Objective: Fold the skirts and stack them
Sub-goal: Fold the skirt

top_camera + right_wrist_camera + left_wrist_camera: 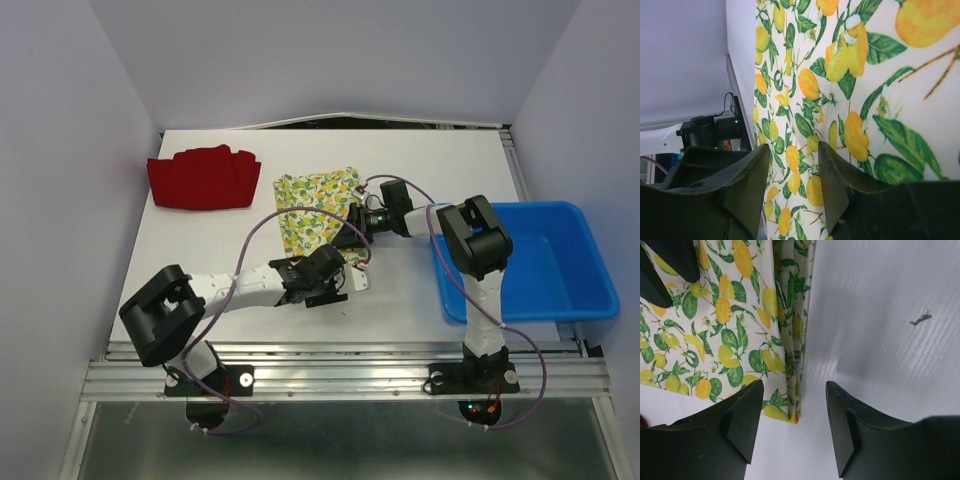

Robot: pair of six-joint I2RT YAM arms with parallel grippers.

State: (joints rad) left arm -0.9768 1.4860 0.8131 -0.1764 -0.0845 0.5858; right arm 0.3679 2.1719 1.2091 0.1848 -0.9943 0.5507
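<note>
The lemon-print skirt [312, 205] lies flat in the middle of the white table. The red skirt [203, 177] lies folded at the far left. My left gripper [338, 264] is open at the lemon skirt's near left corner. In the left wrist view that folded corner [790, 412] lies between my open fingers [742, 415], untouched. My right gripper [348, 232] hovers low over the skirt's right edge. In the right wrist view its fingers [840, 175] stand apart over the lemon cloth [805, 90], holding nothing. Its dark fingertips show at the top left of the left wrist view [670, 265].
A blue plastic bin [530, 308] stands at the right edge of the table, beside the right arm. White walls close in the left and far sides. A small dark speck [921, 318] lies on the table in front of the skirt.
</note>
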